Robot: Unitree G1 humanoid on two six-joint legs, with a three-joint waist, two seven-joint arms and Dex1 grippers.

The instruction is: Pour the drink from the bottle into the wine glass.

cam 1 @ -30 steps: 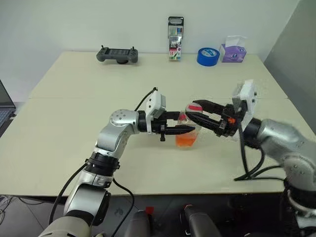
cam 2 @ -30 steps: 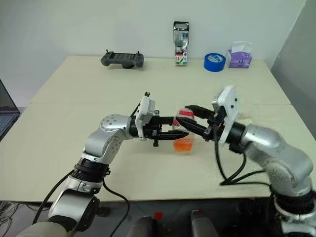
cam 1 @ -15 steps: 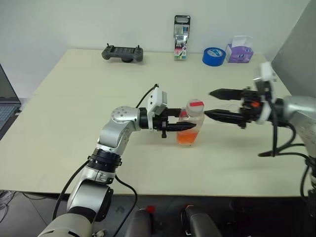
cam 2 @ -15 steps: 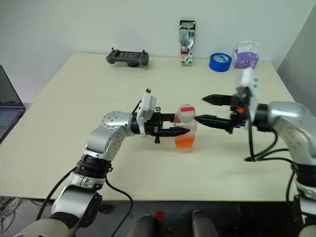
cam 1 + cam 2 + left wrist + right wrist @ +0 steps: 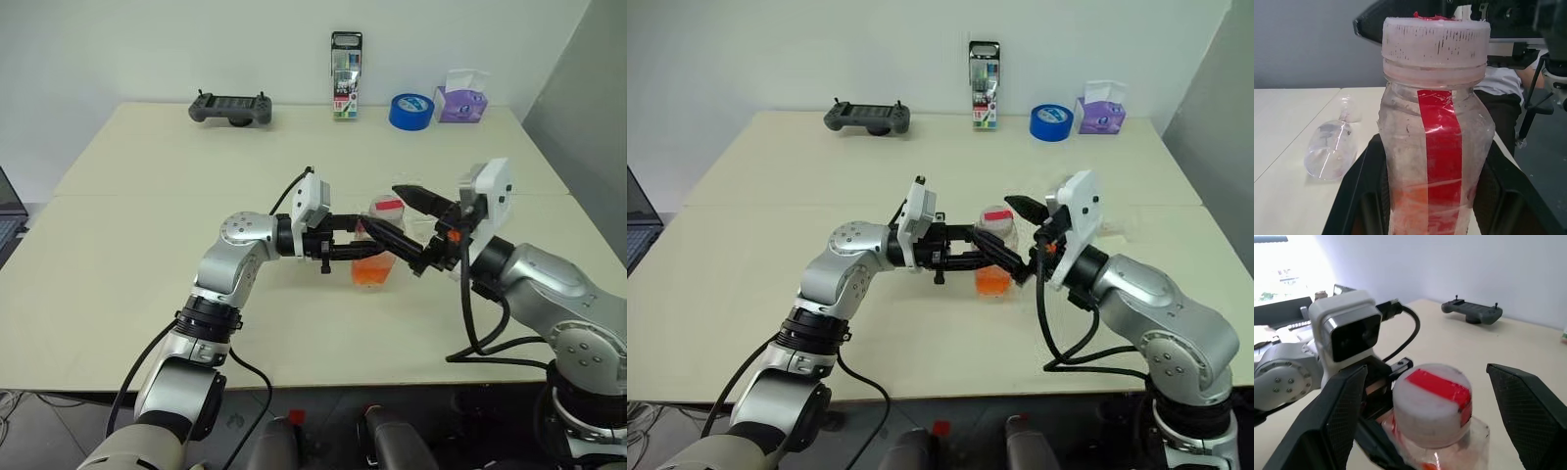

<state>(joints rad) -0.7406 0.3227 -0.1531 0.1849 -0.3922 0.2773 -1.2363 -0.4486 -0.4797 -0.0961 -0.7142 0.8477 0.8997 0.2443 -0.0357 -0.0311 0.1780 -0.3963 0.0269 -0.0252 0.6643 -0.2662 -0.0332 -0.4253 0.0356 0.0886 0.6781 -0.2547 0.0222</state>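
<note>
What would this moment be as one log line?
left tool: shut on bottle | right tool: open around cap | wine glass: lying on table

I work in a lab or office: a wide beige table (image 5: 147,245) by a bare white wall (image 5: 147,49), along which sit a dark grey handheld controller (image 5: 230,108), blue tape roll (image 5: 411,111) and purple tissue box (image 5: 461,101).

Bottle (image 5: 1436,147) base cut off; wine glass (image 5: 1332,147) foot hazy, indistinct.

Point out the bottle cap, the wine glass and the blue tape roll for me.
bottle cap (image 5: 1432,399): right wrist view, on its red-striped top.
wine glass (image 5: 1330,151): left wrist view, on the bowl, lying on its side.
blue tape roll (image 5: 411,112): left eye view, on its outer side.
</note>
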